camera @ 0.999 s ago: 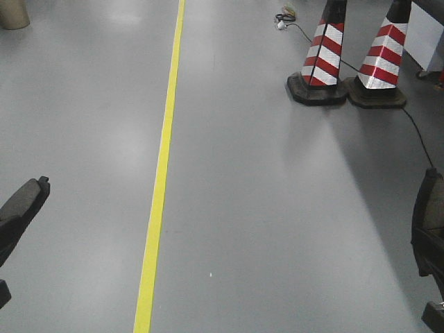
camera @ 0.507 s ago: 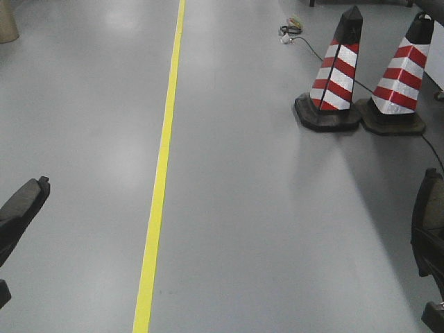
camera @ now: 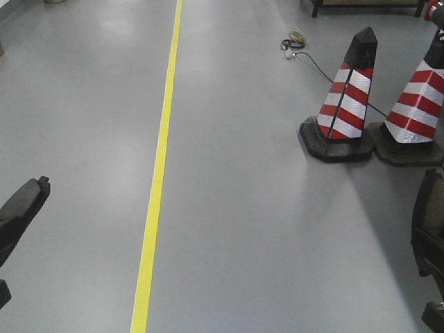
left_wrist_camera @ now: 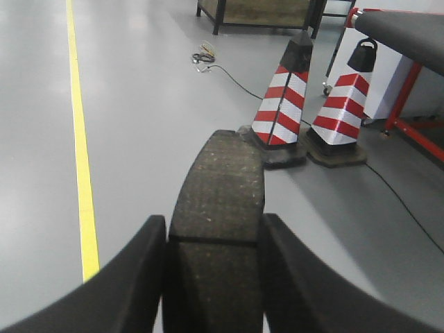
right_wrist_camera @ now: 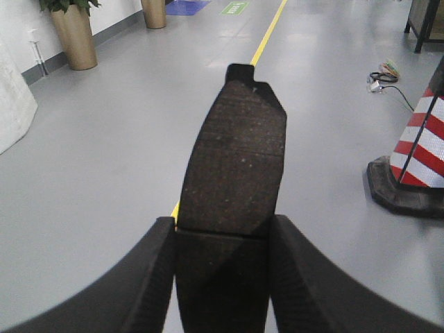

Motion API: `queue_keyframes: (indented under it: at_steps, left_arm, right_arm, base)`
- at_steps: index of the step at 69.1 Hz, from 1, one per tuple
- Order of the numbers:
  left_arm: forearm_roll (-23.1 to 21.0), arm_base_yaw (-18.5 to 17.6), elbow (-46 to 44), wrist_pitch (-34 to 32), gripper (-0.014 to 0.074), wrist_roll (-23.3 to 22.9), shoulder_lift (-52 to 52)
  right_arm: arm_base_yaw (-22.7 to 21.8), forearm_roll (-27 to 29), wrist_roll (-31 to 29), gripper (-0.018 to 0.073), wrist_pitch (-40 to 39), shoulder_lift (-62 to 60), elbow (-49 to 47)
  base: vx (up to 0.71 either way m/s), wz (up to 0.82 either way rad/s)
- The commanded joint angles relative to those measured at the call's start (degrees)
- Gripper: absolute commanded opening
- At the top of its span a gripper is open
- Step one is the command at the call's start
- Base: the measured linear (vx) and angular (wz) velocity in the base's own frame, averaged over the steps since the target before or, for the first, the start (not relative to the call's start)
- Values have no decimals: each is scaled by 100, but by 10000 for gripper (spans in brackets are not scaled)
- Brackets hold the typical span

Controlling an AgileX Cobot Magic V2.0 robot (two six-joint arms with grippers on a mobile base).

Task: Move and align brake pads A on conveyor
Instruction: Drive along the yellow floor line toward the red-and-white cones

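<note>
Two brake pads A are held up above the floor. My left gripper [left_wrist_camera: 214, 229] is shut on one dark grey pad [left_wrist_camera: 220, 187]; its cross groove sits level with the fingertips and the pad points forward. My right gripper [right_wrist_camera: 223, 232] is shut on another pad [right_wrist_camera: 236, 159], whose notched backing plate shows at its tip. In the front view these pads show at the left edge [camera: 24, 201] and at the right edge [camera: 429, 215]. The dark end of the conveyor [left_wrist_camera: 406, 31], on a red frame, shows at the top right of the left wrist view.
Grey floor with a yellow line [camera: 158, 173] running ahead. Two red-and-white cones [camera: 345, 104] [camera: 416, 104] stand at the right, with a black cable [camera: 312, 62] trailing past them. Planters [right_wrist_camera: 69, 35] stand far left by the wall. A wooden-topped bench [left_wrist_camera: 263, 10] stands farther back.
In the front view the cones and cable have slid down and to the right and the yellow line has shifted slightly. Both pads keep the same place in the frame.
</note>
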Motion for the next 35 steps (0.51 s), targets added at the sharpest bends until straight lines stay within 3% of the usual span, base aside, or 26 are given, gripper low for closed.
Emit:
queue_keyframes:
  at_steps: [1, 35]
  left_arm:
    - [8, -13, -177, -572, 108, -6, 25]
    - [8, -13, -177, -572, 108, -6, 25]
  right_arm:
    - [-9, -115, -31, 3, -546, 15, -167]
    - [-9, -115, -31, 3, -546, 15, -167]
  base:
    - [57, -2]
    - [55, -1]
